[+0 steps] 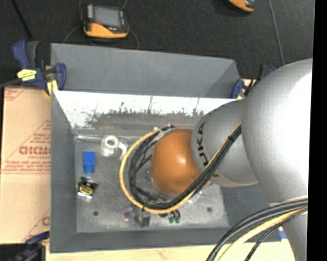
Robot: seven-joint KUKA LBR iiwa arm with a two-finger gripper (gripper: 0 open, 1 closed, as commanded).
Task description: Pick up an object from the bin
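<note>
We see the arm (270,131), a thick, smooth silver-grey tube with rounded joints, enter from the right of the frame and bend down into the bin (144,73), a grey metal box with sloping walls and a scuffed, speckled floor. Its wrist hangs over the middle of that floor and is capped by a glossy, dome-shaped orange cover (170,159). Black and yellow cables (125,163) loop round the cover's left and lower sides. Whether the grasp under the cover is wide, narrow or closed on anything, we cannot tell. Well apart from the wrist, at the left of the floor, lie a whitish, shiny ring-like thing (110,144), a matt blue rectangular block (88,162) just below it, and lower still a small black-and-yellow thing (86,188). Nearest the wrist, by the bin's lower wall, sit three tiny things in a row: a dark grey piece (144,220), a purple piece (129,213) to its left and a green piece (174,218) to its right, their shapes too small to make out.
</note>
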